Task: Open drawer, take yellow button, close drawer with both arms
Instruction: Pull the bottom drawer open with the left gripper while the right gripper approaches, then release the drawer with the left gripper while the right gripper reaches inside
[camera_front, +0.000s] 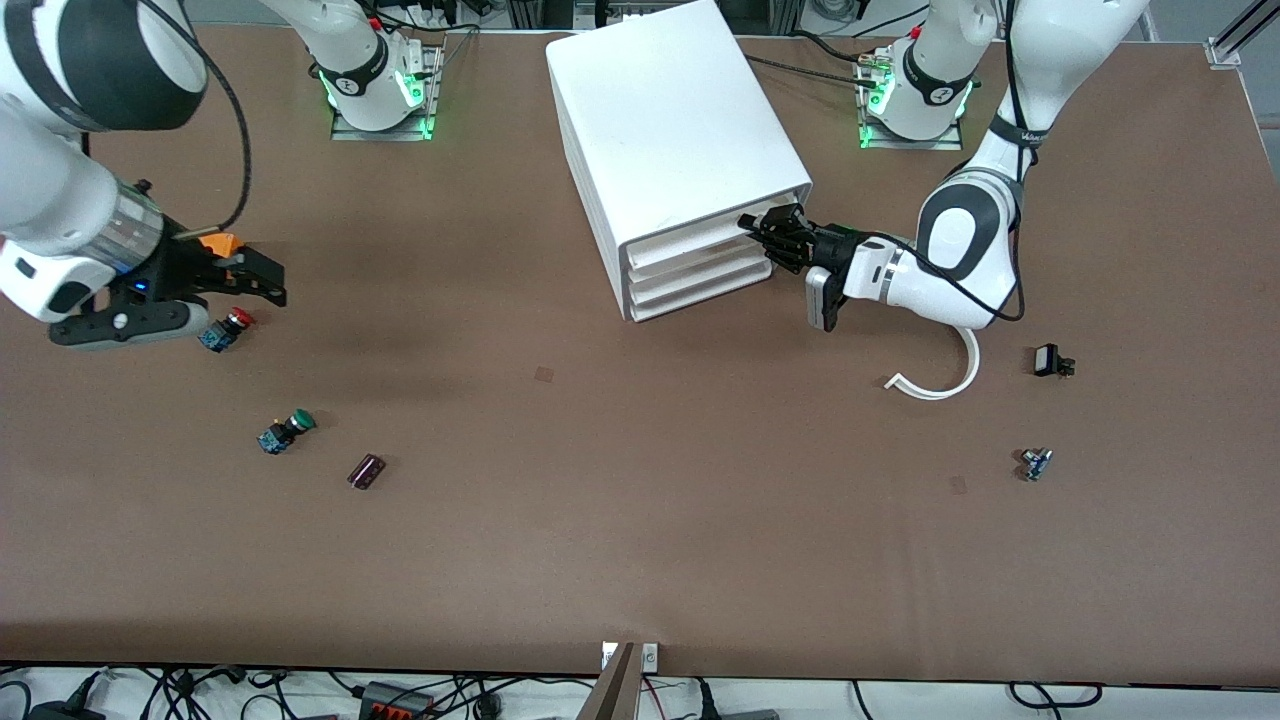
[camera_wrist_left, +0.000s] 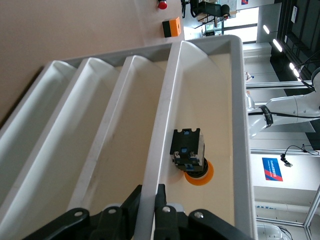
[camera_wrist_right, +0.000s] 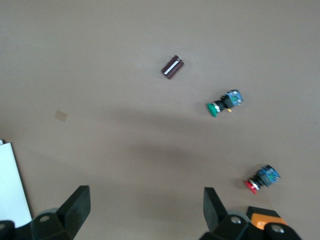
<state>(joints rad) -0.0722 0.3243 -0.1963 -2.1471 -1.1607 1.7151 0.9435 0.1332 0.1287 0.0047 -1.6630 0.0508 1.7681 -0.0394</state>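
pincers not level: left pincer (camera_front: 768, 232) pinches drawer (camera_wrist_left: 152, 165) rim, right pincer (camera_front: 268, 278) spread.

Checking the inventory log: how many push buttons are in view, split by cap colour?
Orange-yellow cap: 1, the black-and-blue-bodied push button lying in the pushed-in top white plastic tray drawer, whose front edge the left pincer grips.
Red cap: 1, the push button under the open right pincer.
Green cap: 1, the push button on the brown table.
Total: 3

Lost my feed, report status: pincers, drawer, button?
Left pincer shut on top drawer front lip. Right pincer open, waiting over table near red button. Orange button inside drawer, unobstructed.
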